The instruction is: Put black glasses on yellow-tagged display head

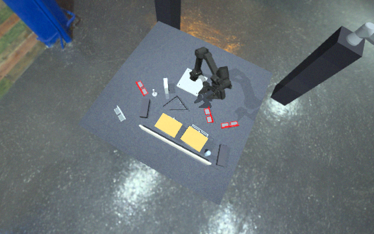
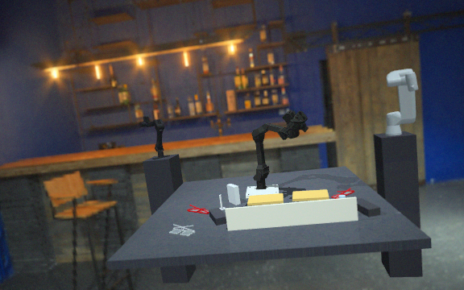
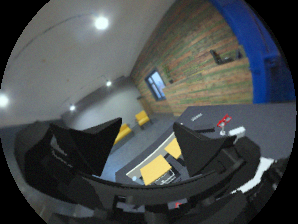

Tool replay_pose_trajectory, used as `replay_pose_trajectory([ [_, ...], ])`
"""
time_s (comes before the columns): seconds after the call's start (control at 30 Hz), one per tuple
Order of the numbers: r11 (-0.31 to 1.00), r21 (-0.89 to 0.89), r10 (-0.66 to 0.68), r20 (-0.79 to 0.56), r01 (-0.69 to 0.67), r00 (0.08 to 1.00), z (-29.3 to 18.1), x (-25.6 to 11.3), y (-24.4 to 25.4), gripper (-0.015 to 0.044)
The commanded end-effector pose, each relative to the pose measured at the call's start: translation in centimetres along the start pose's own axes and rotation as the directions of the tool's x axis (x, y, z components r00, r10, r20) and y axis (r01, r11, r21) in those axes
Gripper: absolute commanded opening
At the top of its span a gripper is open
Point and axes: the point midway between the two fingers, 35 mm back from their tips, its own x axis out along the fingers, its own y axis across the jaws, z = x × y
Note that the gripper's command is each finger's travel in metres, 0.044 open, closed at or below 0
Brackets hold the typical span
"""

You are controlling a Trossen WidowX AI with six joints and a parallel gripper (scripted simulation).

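A thin black outline (image 1: pixel 182 103), apparently the black glasses with temples open, lies on the table between the arm's base and the yellow blocks. Two yellow-topped blocks (image 1: pixel 168 125) (image 1: pixel 194 138) stand side by side; they also show in the exterior view (image 2: pixel 265 199) (image 2: pixel 310 195). They may be the display heads, but no face or separate tag can be made out. A white-framed piece (image 1: pixel 200 130) sits against the right block's edge. My gripper (image 1: pixel 204 95) (image 3: pixel 148 122) is open and empty, high above the table, away from the black glasses.
A long white board (image 1: pixel 175 145) (image 2: pixel 292 213) stands in front of the blocks. Red glasses (image 1: pixel 141 88) (image 1: pixel 208 115) (image 1: pixel 230 125), silver glasses (image 1: pixel 119 114) (image 2: pixel 182 229) and dark blocks (image 1: pixel 145 108) (image 1: pixel 222 155) lie around. A white upright block (image 1: pixel 165 85) (image 2: pixel 233 194) and small stand (image 1: pixel 154 93) are near the arm.
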Motion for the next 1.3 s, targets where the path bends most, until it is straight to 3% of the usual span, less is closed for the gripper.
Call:
replay_pose_trajectory([
  [0.0, 1.000, 0.000, 0.000, 0.000, 0.000, 1.000, 0.0, 0.0, 0.0, 0.0426],
  [0.23, 1.000, 0.000, 0.000, 0.000, 0.000, 1.000, 0.0, 0.0, 0.0, 0.0440],
  [0.3, 1.000, -0.002, 0.005, 0.015, -0.005, 1.000, 0.0, 0.8, 0.0, 0.0387],
  [0.47, 0.999, -0.016, 0.034, 0.056, -0.034, 0.998, -0.5, 6.9, -1.0, 0.0256],
  [0.6, 1.000, -0.014, 0.020, 0.014, -0.020, 1.000, -1.4, 11.7, -3.6, 0.0151],
  [0.8, 0.999, 0.008, -0.034, -0.058, 0.034, 0.998, -2.2, 15.2, -7.0, 0.0000],
  [1.27, 0.923, 0.131, -0.312, -0.292, 0.361, 0.904, -3.3, 20.1, -19.2, 0.0000],
])
